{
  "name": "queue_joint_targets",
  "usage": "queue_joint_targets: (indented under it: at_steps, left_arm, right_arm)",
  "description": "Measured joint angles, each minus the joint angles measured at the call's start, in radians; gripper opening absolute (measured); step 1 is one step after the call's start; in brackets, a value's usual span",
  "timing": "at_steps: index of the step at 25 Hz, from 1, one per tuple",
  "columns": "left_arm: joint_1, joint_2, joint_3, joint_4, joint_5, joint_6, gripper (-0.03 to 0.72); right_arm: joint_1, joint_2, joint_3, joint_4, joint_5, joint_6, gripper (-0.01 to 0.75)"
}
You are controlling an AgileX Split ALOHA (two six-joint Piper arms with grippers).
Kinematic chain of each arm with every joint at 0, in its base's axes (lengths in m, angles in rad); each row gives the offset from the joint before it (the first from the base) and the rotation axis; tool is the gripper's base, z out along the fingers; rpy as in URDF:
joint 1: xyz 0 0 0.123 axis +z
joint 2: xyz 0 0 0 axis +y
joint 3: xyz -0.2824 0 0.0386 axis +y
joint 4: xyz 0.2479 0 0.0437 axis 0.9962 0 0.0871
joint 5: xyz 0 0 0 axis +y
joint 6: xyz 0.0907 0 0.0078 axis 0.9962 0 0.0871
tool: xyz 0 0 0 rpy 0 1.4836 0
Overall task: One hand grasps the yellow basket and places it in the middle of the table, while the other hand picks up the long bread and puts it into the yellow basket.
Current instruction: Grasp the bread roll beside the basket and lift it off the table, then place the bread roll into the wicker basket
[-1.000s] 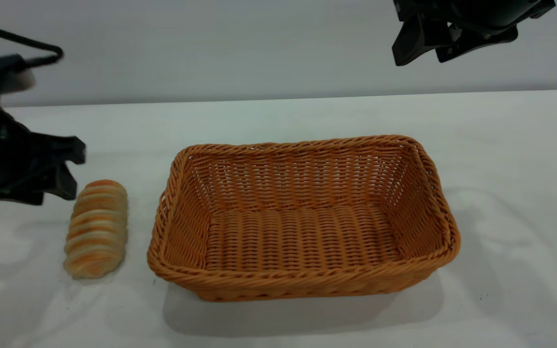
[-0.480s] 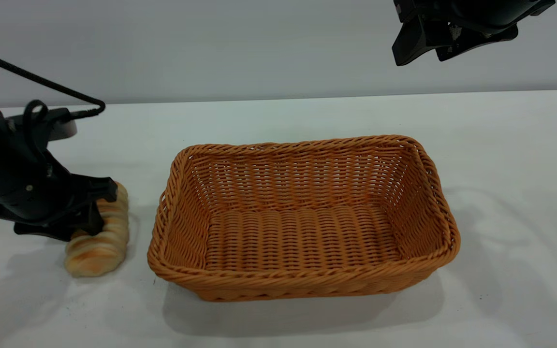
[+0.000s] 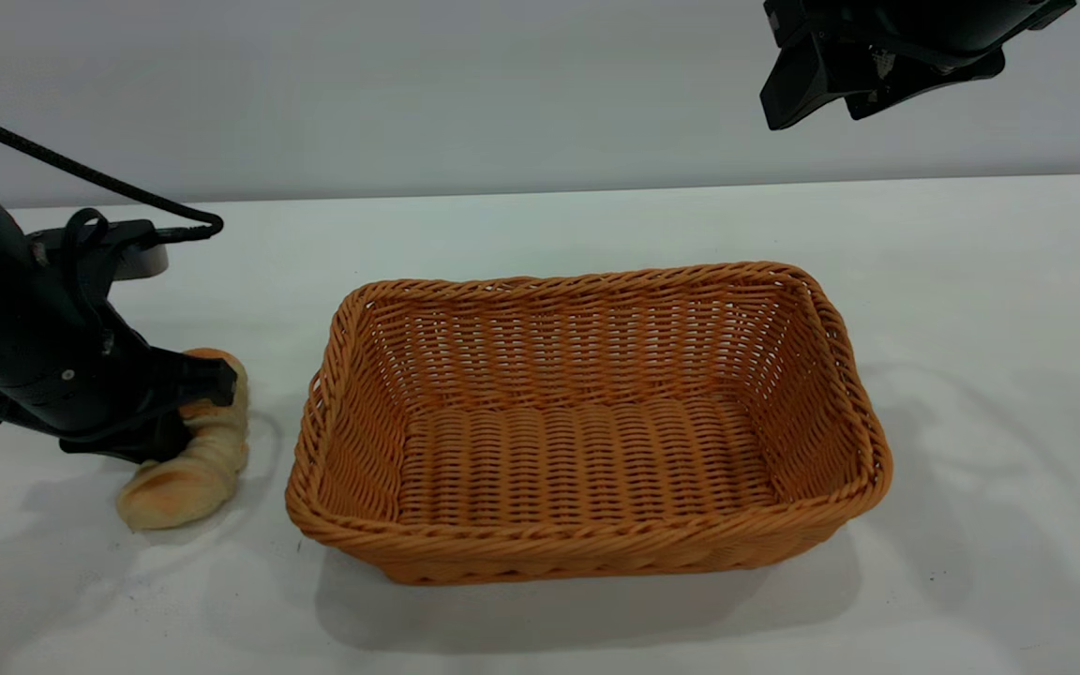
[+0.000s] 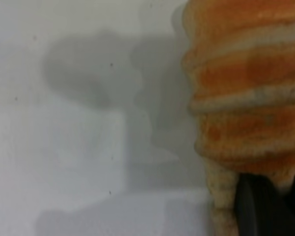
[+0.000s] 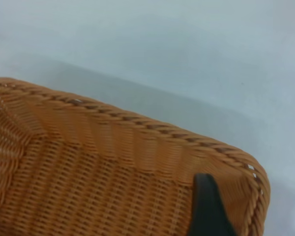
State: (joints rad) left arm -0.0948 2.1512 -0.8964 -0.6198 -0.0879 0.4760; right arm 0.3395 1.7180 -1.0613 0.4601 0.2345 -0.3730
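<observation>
left hand (image 3: 191, 405) clamped on the bread (image 3: 186, 469) near the counter (image 3: 971, 281)'s left edge (it's squashing); lift gently, carry right over the basket (image 3: 587, 422) rim mid-counter. right hand (image 3: 831, 89) parked above.

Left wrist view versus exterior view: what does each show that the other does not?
Only the left wrist view shows, close up, the striped orange-and-cream long bread roll bulging where a black fingertip presses it. Only the exterior view shows the large orange-tan woven wicker basket, empty, the left gripper clamped on the roll, and the right gripper raised high above the basket's far right corner. Both show the roll lying on the white table, outside the basket.
</observation>
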Motion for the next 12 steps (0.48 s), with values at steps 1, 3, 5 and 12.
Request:
queue_joint_targets:
  at_steps: [1,3,5,12]
  left_arm:
    - [0.000,-0.005,0.000,0.002,0.000,0.006,0.056]
    - [0.000,-0.023,0.000,0.006,-0.008,0.012,0.056]
    - [0.000,-0.066,0.001,0.007,-0.011,0.013,0.056]
    - [-0.004,-0.285,0.001,0.007,0.053,0.015,0.056]
  right_arm:
    - [0.000,0.000,0.000,0.000,0.000,-0.002,0.530]
    - [0.000,0.000,0.000,0.000,0.001,-0.004,0.530]
    - [0.000,0.000,0.000,0.000,0.002,-0.007,0.530]
    - [0.000,-0.005,0.000,0.000,0.005,-0.008,0.530]
